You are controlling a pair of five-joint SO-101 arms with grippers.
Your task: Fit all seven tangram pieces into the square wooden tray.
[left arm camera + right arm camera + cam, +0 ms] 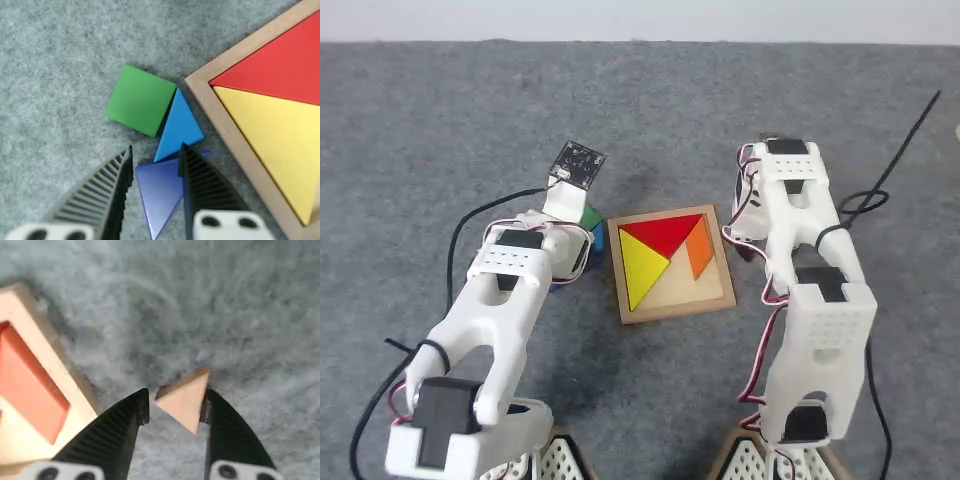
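Both open: right fingers [120, 425] straddle the pale triangle [185, 402], left fingers [205, 180] hover over the dark blue triangle [160, 195]; either piece could squirt out.

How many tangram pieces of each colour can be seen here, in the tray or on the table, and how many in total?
Red piece: 1
Yellow piece: 1
Orange piece: 1
Green piece: 1
Light blue piece: 1
Dark blue piece: 1
Plain wood piece: 1
Total: 7
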